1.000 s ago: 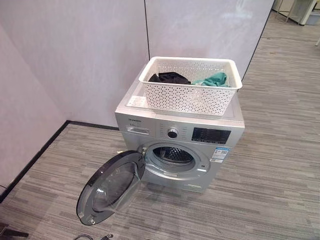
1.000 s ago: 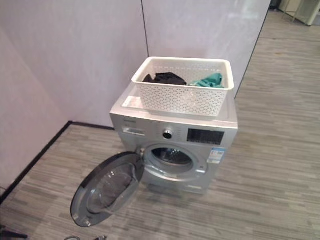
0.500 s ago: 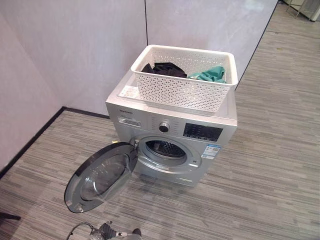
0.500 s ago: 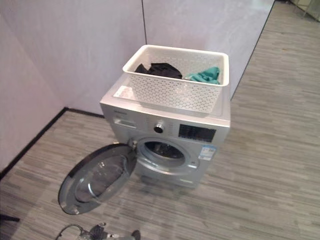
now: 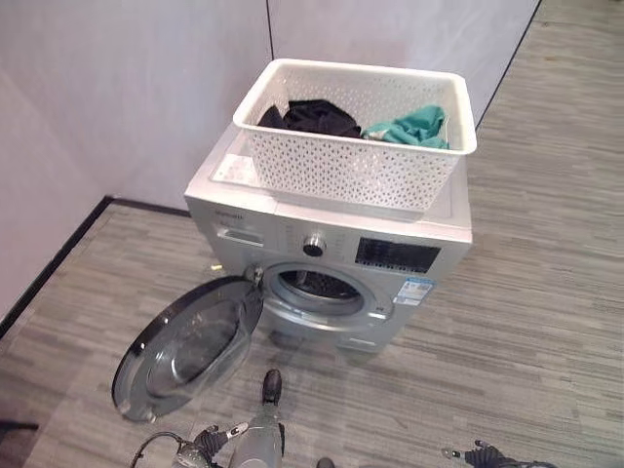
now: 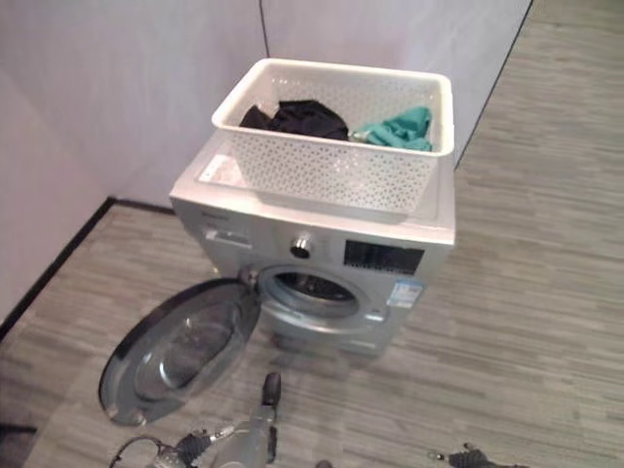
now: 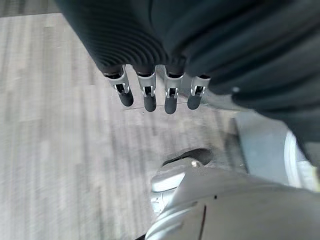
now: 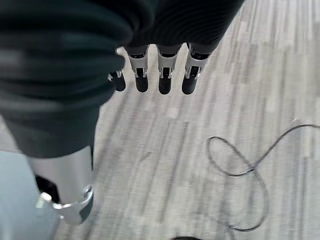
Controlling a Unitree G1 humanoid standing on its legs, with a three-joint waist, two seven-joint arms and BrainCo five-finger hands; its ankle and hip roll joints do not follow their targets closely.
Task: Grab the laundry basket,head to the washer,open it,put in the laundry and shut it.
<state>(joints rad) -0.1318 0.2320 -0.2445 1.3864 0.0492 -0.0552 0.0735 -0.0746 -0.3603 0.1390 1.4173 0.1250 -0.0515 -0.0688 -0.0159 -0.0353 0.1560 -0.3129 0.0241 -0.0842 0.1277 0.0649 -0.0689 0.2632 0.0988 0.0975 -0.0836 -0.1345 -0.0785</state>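
A white perforated laundry basket (image 5: 341, 168) stands on top of the silver front-loading washer (image 5: 232, 216). Inside it lie a black garment (image 5: 307, 117) and a teal garment (image 5: 417, 127). The washer's round door (image 5: 185, 346) hangs wide open, swung out to the left and low over the floor, and the drum opening (image 5: 314, 286) is dark. My left hand (image 7: 149, 97) hangs over the grey floor with straight fingers and holds nothing. My right hand (image 8: 165, 80) also hangs over the floor, fingers straight and empty. Both hands are well short of the washer.
The washer stands in a corner of pale walls, with a dark skirting (image 5: 54, 258) running along the left wall. Grey plank floor (image 5: 546, 292) stretches out to the right of the machine and in front of it.
The whole picture has shifted: the camera has come nearer and looks down more steeply. The basket, washer and open door stand as before.
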